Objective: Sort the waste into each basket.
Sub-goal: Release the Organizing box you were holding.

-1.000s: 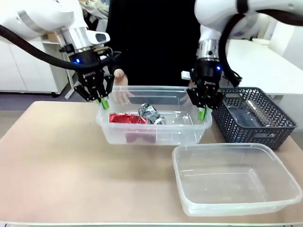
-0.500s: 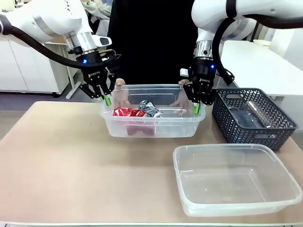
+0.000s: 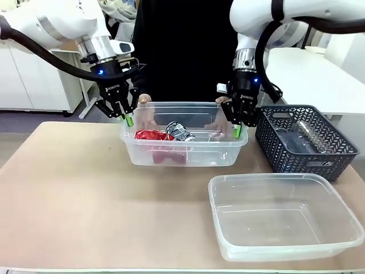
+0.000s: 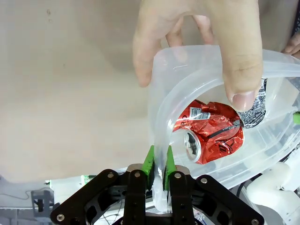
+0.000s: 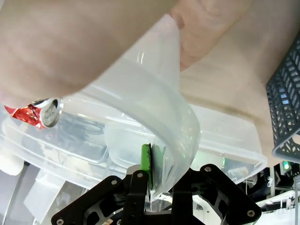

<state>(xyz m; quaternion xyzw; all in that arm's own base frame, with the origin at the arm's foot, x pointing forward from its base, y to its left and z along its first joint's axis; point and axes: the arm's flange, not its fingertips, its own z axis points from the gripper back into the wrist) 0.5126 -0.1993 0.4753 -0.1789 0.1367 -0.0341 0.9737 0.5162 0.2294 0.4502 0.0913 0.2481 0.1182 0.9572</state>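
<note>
Bearing white, perhaps barcoded, label [image 4: 199, 113]: crushed can [image 4: 213, 138].

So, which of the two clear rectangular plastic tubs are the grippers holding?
The far tub, with crushed red-and-silver cans inside: left gripper and right gripper pinch its rim. The near tub lies untouched.

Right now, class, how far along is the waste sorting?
So far: crushed cans lie in the far tub. In hand: the left gripper and right gripper each clamp that tub's rim, with a person's hand on it too. Left: the near tub has no waste yet.
</note>
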